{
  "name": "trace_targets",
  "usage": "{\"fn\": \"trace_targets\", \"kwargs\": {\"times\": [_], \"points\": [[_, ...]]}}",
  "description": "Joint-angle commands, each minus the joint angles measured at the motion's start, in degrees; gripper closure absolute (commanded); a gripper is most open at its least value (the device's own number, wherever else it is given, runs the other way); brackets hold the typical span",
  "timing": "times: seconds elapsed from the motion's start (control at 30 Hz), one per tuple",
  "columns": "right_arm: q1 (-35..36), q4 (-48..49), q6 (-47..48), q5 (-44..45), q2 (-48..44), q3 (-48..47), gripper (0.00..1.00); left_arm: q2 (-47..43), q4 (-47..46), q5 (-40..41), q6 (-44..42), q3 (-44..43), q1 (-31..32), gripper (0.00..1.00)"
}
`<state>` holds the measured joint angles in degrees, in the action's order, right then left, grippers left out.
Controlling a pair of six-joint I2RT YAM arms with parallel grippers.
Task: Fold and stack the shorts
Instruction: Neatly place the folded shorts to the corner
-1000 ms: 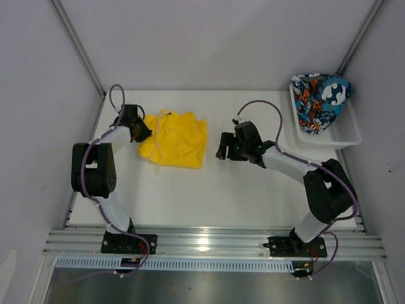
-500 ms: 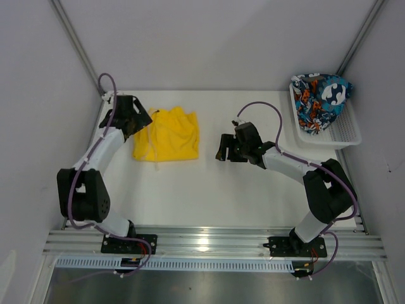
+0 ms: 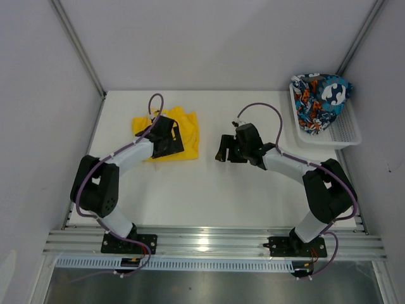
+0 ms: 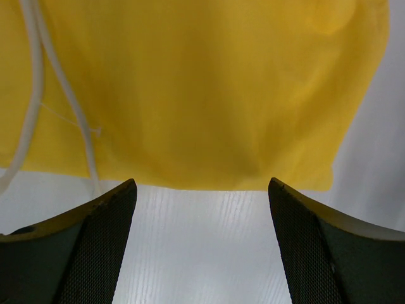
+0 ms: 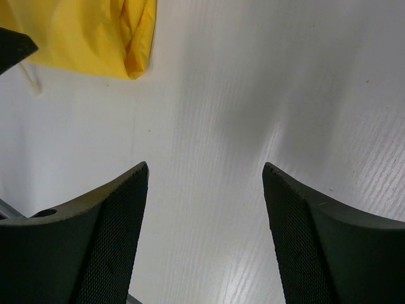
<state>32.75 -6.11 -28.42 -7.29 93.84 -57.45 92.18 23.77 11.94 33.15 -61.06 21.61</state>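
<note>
The yellow shorts (image 3: 188, 132) lie folded flat at the back left of the table. My left gripper (image 3: 171, 138) hovers over their near part, open and holding nothing. In the left wrist view the yellow shorts (image 4: 202, 88) fill the upper picture, a white drawstring (image 4: 38, 95) runs down their left side, and my left gripper (image 4: 201, 183) straddles bare table at their hem. The printed shorts (image 3: 319, 100) sit bunched in the white basket (image 3: 351, 136). My right gripper (image 3: 221, 147) hangs open over the mid table, right of the yellow pair. Its wrist view shows my right gripper (image 5: 205, 166) over bare table.
The basket stands at the back right corner, against the right wall. Grey walls close in the table on the left, back and right. A corner of the yellow shorts (image 5: 82, 31) shows in the right wrist view's top left.
My left gripper opened and let go of the yellow shorts' left edge, then swung right to hang over them. The shorts lie about as wide as before. The right arm has not moved.
</note>
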Motion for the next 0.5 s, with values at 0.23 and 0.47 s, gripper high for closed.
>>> {"fn": "trace_targets", "kwargs": {"times": [0.23,0.47], "points": [[-0.5,3.7,0.2,-2.6,-1.5,2.2,0.26,14.3,5.0,-2.9,-4.7,-12.5,-1.9,0.14],[-0.7,4.9,-0.1,-4.6,-1.9,2.9,0.26,23.5,9.4,-3.9,-6.0,-23.9,-5.5,0.15]]}}
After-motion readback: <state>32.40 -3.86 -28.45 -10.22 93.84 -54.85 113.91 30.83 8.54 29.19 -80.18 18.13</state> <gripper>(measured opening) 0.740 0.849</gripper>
